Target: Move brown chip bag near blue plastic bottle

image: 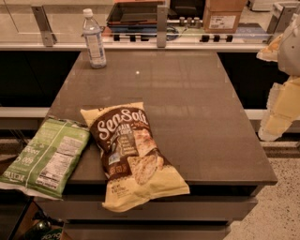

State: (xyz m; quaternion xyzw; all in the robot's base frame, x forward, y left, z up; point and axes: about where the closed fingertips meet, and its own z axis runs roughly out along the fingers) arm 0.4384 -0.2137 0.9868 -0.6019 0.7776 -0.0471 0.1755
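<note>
The brown chip bag (131,152) lies flat at the front left of the dark table (197,108), its lower end hanging over the front edge. The blue plastic bottle (94,40) stands upright at the table's far left corner, well apart from the bag. My gripper (280,110) shows as pale white and yellowish parts at the right edge of the view, beyond the table's right side, far from both the bag and the bottle. It holds nothing that I can see.
A green chip bag with a white label (44,157) lies over the table's front left edge, next to the brown bag. Behind the table runs a ledge with a glass rail, a dark tray (133,14) and a cardboard box (224,16).
</note>
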